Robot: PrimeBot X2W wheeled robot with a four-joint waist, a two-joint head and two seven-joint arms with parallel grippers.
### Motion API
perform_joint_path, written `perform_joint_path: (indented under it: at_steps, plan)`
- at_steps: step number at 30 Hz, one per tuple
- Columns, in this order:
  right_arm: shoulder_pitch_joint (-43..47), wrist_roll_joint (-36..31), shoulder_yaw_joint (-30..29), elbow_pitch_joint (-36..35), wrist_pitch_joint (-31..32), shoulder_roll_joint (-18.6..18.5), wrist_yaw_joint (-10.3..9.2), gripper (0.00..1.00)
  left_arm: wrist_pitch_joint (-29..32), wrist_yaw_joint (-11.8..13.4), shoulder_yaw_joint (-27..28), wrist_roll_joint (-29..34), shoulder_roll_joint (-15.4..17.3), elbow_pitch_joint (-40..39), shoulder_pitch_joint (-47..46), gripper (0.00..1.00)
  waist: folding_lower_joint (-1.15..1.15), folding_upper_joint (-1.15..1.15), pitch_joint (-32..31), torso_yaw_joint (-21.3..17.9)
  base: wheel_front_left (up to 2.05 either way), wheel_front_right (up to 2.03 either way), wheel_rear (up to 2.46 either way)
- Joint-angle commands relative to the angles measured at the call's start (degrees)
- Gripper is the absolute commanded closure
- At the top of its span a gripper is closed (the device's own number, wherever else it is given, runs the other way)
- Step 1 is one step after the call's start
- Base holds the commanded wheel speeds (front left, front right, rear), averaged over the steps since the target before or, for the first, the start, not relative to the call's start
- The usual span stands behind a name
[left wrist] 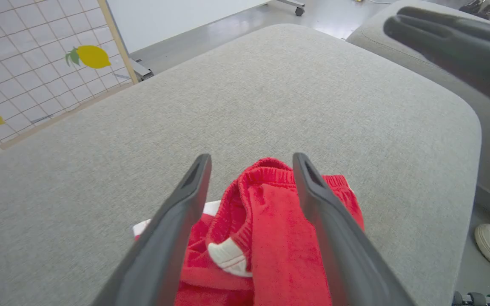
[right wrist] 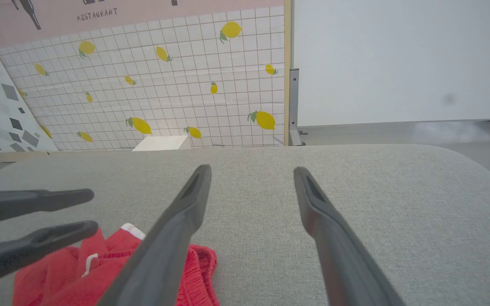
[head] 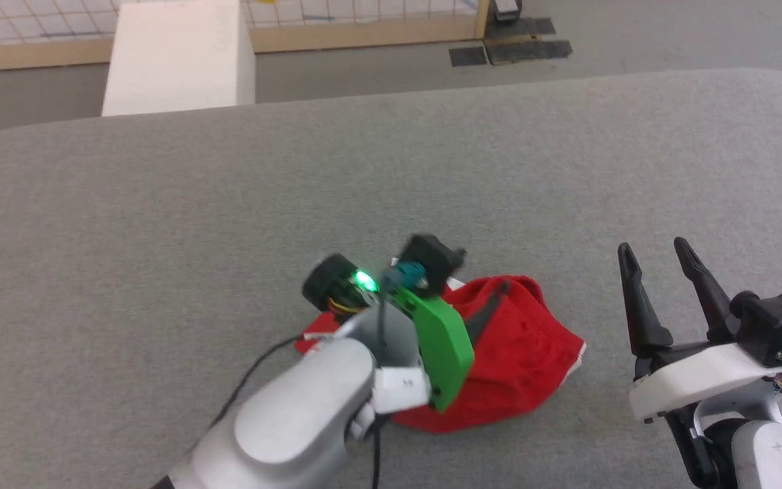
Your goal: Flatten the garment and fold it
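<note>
Head view: the garment [head: 513,353] lies bunched on the near side of the grey desk [head: 228,204], with my right hand [head: 652,246] released and empty to its right. Left wrist view: my left hand [left wrist: 249,159], released, hangs over the heap with its fingers apart. Right wrist view: the garment sits near left.

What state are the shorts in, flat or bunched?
Bunched: the shorts lie in a crumpled heap on the grey cushion, layers overlapping.
</note>
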Motion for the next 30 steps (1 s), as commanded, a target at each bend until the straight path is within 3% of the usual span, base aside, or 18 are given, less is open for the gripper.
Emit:
perform_joint_path:
  at_steps: [1,8,17,23,30]
  plan:
    - [0.12,0.45,0.13,0.2,0.28,0.16,-0.08,0.0,-1.12,0.81,1.5,-0.12,1.28,-0.32,-1.22,0.0,0.0,0.0,-2.96,2.94,0.0,0.0,0.0]
    - [1.99,0.54,-0.46,-0.06,1.67,0.16,-0.08,0.0,-6.27,5.27,8.8,0.49,8.46,-1.24,-1.54,0.0,0.0,0.0,-6.03,6.62,0.0,0.0,0.0]
    - [5.21,0.61,-0.66,-0.63,3.07,0.17,-0.08,0.0,-13.53,12.7,15.83,0.66,18.61,-7.79,8.84,0.0,0.0,0.0,-7.76,10.14,0.0,0.0,0.0]
    - [6.66,1.0,-0.75,-0.65,3.22,0.17,-0.08,0.0,-17.15,18.04,16.66,1.11,21.16,-13.76,19.06,0.0,0.0,0.0,-7.95,10.95,0.0,0.0,0.0]
    - [7.49,1.17,-0.7,-0.27,3.19,0.17,-0.08,0.0,-19.22,20.95,14.6,3.1,21.81,-17.49,25.39,0.0,0.0,0.0,-8.17,11.03,0.0,0.0,0.0]
